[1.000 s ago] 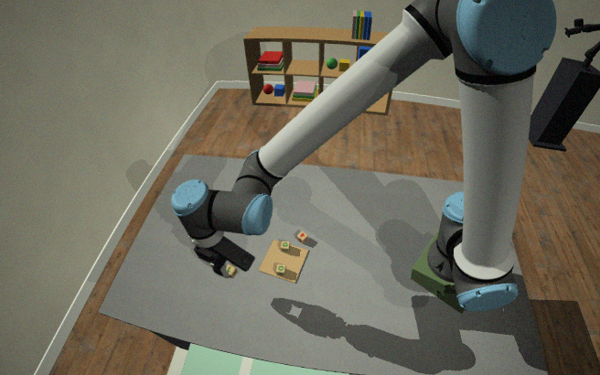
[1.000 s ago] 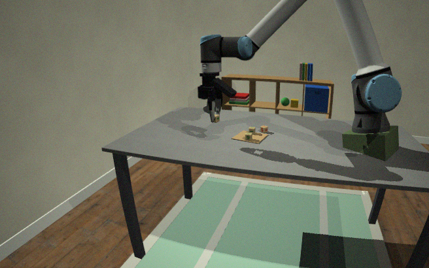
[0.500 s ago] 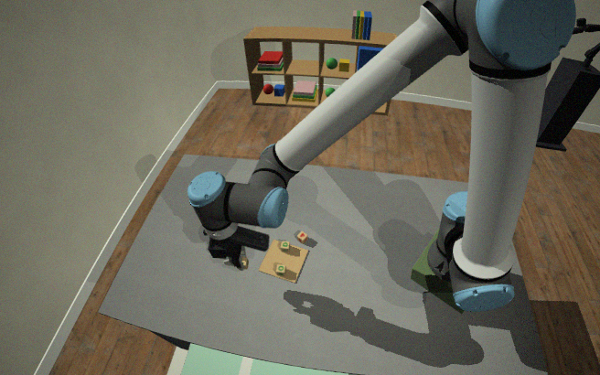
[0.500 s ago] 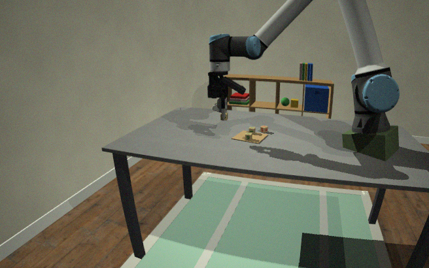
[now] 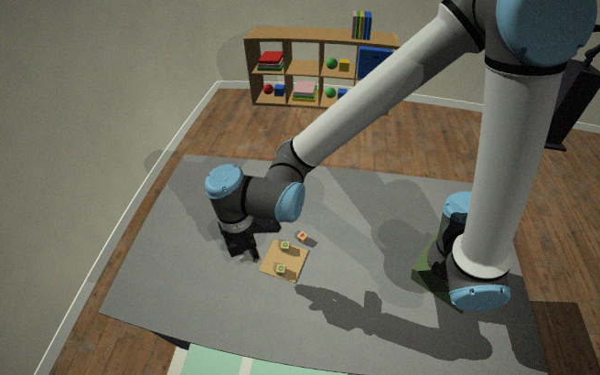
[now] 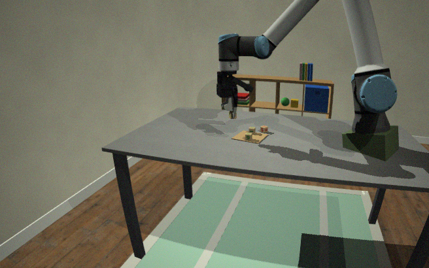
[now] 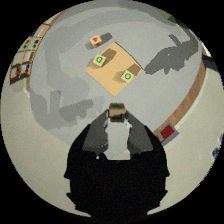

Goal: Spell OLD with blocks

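My gripper [image 7: 116, 110] is shut on a small wooden letter block [image 7: 118, 111] and holds it above the grey table, a short way off the tan mat [image 7: 114, 67]; its letter does not show. The gripper also shows in the top view [image 5: 249, 255] and the exterior view [image 6: 232, 113]. Two blocks with green letters sit apart on the mat, one that looks like a D [image 7: 101, 59] and one that looks like an O [image 7: 127, 75]. A block with a red letter [image 7: 95, 40] lies on the table just off the mat's corner.
The robot's base stands on a green plinth [image 6: 371, 144] at the table's right side. A wooden shelf [image 5: 316, 65] with toys stands on the floor behind the table. The table's near edge [image 6: 242, 169] runs in front of the mat.
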Robot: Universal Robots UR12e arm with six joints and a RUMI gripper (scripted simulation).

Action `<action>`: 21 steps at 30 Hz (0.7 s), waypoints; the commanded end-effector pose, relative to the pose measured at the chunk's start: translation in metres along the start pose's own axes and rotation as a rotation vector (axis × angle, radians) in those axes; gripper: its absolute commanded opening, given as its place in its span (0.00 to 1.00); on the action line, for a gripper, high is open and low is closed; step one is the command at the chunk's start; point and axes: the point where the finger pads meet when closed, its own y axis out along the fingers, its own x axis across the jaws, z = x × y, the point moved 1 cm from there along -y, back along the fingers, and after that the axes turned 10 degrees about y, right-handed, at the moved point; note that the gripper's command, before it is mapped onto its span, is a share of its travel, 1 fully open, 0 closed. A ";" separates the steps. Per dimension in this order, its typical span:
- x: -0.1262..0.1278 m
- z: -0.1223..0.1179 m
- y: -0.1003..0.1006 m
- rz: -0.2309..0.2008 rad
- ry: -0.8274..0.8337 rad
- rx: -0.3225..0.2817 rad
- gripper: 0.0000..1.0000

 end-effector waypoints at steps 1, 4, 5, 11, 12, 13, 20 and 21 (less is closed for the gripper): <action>-0.005 0.012 -0.001 -0.003 -0.139 -0.006 0.09; -0.009 0.021 -0.001 -0.002 -0.230 -0.006 0.09; -0.010 0.024 -0.001 -0.002 -0.260 -0.006 0.09; -0.014 0.036 -0.001 -0.002 -0.402 -0.006 0.09; -0.015 0.040 -0.001 -0.002 -0.436 -0.006 0.09; -0.016 0.042 -0.001 -0.002 -0.464 -0.006 0.09; -0.020 0.060 0.000 -0.001 -0.675 -0.007 0.09; -0.021 0.063 0.000 0.000 -0.704 -0.007 0.09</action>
